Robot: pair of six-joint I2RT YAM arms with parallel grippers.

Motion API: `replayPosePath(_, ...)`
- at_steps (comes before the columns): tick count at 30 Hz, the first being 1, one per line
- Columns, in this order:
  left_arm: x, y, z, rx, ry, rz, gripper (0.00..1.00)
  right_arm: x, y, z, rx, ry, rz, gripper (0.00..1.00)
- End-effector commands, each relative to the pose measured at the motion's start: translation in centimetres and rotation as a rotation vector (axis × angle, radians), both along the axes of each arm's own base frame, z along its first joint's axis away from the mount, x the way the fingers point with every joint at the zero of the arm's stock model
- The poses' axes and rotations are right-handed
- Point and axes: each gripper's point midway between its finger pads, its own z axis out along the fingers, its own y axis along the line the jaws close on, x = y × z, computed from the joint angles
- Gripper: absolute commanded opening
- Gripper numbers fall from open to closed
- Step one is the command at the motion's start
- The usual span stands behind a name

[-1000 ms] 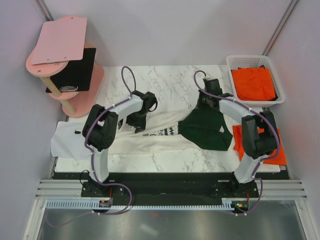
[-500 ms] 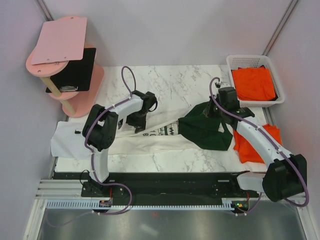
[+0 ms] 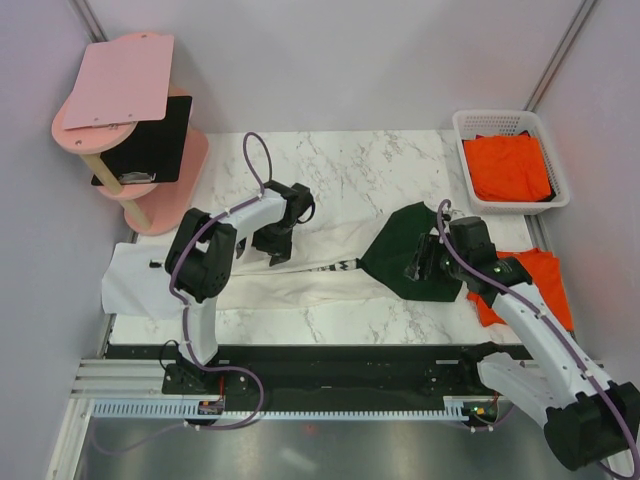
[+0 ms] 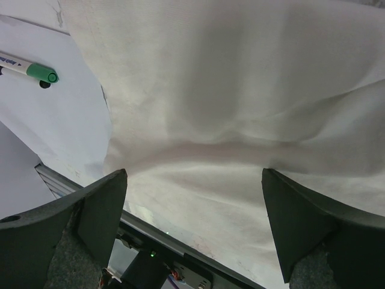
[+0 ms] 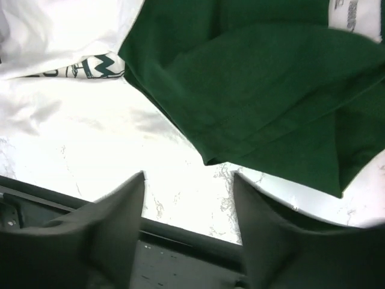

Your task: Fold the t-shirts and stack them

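Since a second ago my right gripper [image 3: 427, 262] has come back from the far side of the green cloth to its near right edge, and its fingers have parted. They now stand apart with only table and cloth below them, nothing between them, as the wrist view shows [image 5: 187, 180].

The cream shirt [image 3: 330, 248] lies on the marble table [image 3: 350, 170], stretched out long from left to right across the middle and rising slightly toward the far side at its right end. Its cloth is rumpled and bunched lengthwise, not spread flat. A dark zigzag band of print [image 3: 340, 265] peeks out near the middle. Its green part [image 3: 400, 255] sits at the right end, lying in loose overlapping folds with one corner pointing to the far side.

My left gripper [image 3: 275, 243] hangs over the cream body left of the print, spread wide and holding nothing [image 4: 194, 180].

An orange shirt [image 3: 545, 272] lies at the right edge of the table, just beside the green part. More orange cloth [image 3: 508, 168] fills the basket [image 3: 460, 125] at the far right corner. White paper [image 4: 54, 132] with a green-capped pen [image 4: 30, 67] lies at the cream shirt's left end.
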Motion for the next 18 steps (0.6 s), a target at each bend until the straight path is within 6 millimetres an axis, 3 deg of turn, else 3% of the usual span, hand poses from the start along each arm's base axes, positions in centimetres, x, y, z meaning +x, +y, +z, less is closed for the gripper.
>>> replayPosePath(1, 0.9, -0.5, 0.3, 0.006, -0.042, 0.027, 1.00, -0.1, -0.7, 3.2, -0.001, -0.099, -0.023, 0.79)
replayPosePath(4, 0.7, -0.3, 0.3, 0.014, -0.036, 0.029, 1.00, 1.8, -1.4, 4.3, -0.035, -0.175, -0.069, 0.85)
replayPosePath(8, 0.7, -0.1, 0.4, 0.027, -0.038, 0.025, 1.00, 4.3, -1.3, 1.9, -0.073, -0.160, -0.083, 0.82)
replayPosePath(10, 0.9, -0.1, 1.0, 0.024, -0.059, 0.030, 1.00, 5.9, -1.1, -0.2, -0.095, -0.146, -0.099, 0.65)
replayPosePath(11, 1.0, 0.0, 1.4, 0.025, -0.071, 0.029, 1.00, 6.4, -1.1, -0.7, -0.102, -0.137, -0.103, 0.51)
replayPosePath(12, 1.2, 0.0, 1.9, 0.023, -0.089, 0.026, 1.00, 6.7, -0.9, -1.7, -0.107, -0.105, -0.102, 0.08)
replayPosePath(13, 1.5, -0.1, 2.8, 0.016, -0.113, 0.018, 1.00, 7.2, -0.5, -1.5, -0.089, -0.107, -0.107, 0.00)
replayPosePath(16, 2.5, -0.6, 4.7, 0.004, -0.181, -0.019, 0.97, 7.2, 0.6, -1.7, -0.030, -0.093, -0.094, 0.00)
replayPosePath(18, 3.2, -1.2, 6.1, -0.011, -0.238, -0.041, 0.76, 6.8, 0.8, -1.6, -0.010, -0.091, -0.095, 0.00)
